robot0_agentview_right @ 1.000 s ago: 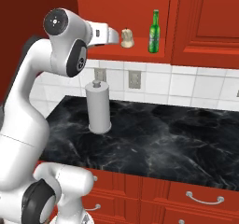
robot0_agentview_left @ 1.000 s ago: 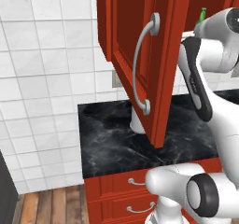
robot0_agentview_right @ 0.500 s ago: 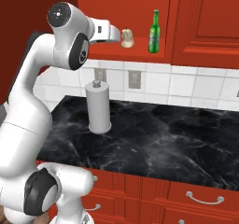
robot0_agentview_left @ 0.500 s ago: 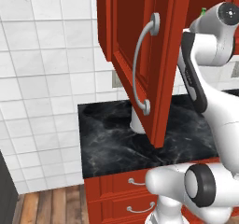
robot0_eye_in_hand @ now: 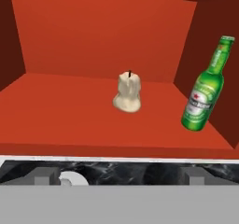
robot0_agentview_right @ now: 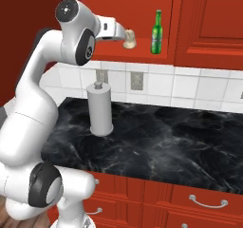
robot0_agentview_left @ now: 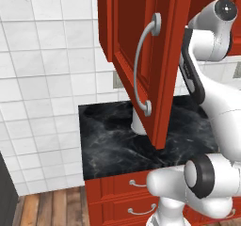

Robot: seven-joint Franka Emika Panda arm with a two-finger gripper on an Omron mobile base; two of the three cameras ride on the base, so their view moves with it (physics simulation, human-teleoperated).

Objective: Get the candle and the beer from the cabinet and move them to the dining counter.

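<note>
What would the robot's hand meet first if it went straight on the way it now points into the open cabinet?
Most likely the candle, which stands nearly dead ahead of the open hand on the cabinet shelf. The beer stands off to one side of that line.

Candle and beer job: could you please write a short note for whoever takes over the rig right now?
Tool: open, holding nothing, at the front of the cabinet shelf, aimed at the candle.
Candle: upright mid-shelf, untouched.
Beer: upright on the same shelf, on the far side of the candle from the tool in the right base view, apart from it.
Done: cabinet door is open; tool lined up.
Left: grasp the candle, carry it to the dining counter, then return for the beer.
</note>
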